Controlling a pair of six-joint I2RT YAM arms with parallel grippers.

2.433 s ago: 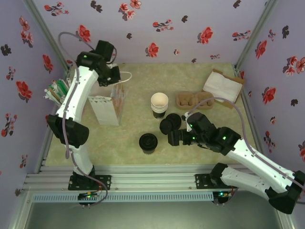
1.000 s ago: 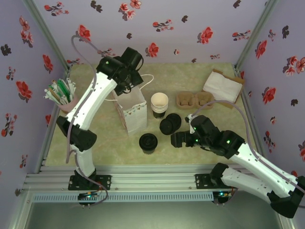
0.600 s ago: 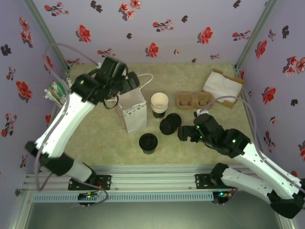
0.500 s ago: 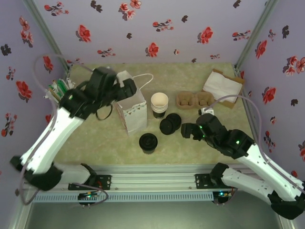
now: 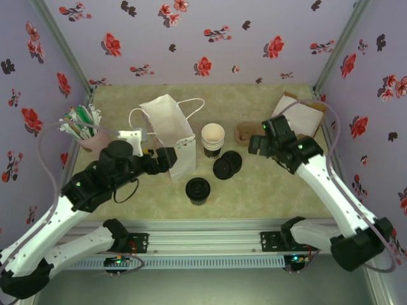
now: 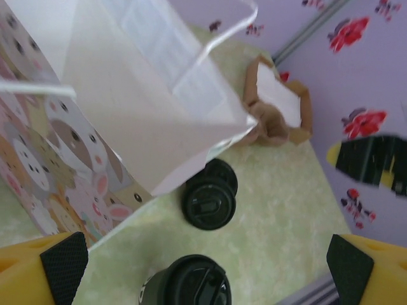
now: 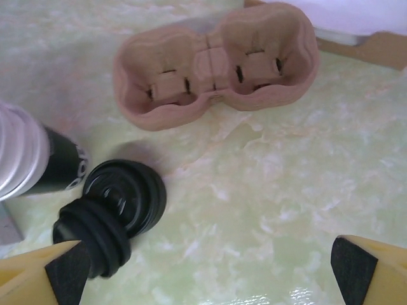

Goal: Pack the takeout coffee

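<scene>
From above, the takeout coffee [image 5: 198, 190] stands on the pale counter [image 5: 254, 190], toward its near edge, just in front of a white paper bag [image 5: 166, 124] that stands upright with its mouth open. The left gripper [image 5: 164, 158] hovers high beside the bag's near left corner, apart from the coffee, and its jaws hold nothing. Behind the coffee lies a pile of loose lids [image 5: 227, 165], and behind that a stack of cups [image 5: 213, 138]. The right gripper [image 5: 256, 145] hangs over a brown cup carrier [image 5: 243, 131], with napkins [image 5: 299, 113] in the far right corner and a pot of straws [image 5: 81, 124] far left. Through the left wrist camera the two yellow jaws sit wide apart at the bottom corners, released, with the coffee's black lid [image 6: 189, 286] low between them; the bag's printed side [image 6: 57, 165] fills the left and the loose lids [image 6: 208, 200] lie beyond. Through the right wrist camera the jaws are likewise spread and empty above bare counter, the carrier [image 7: 216, 67] ahead, the lids [image 7: 111, 216] at lower left, touching the dark-sided bottom cup of the stack [image 7: 38, 159]
</scene>
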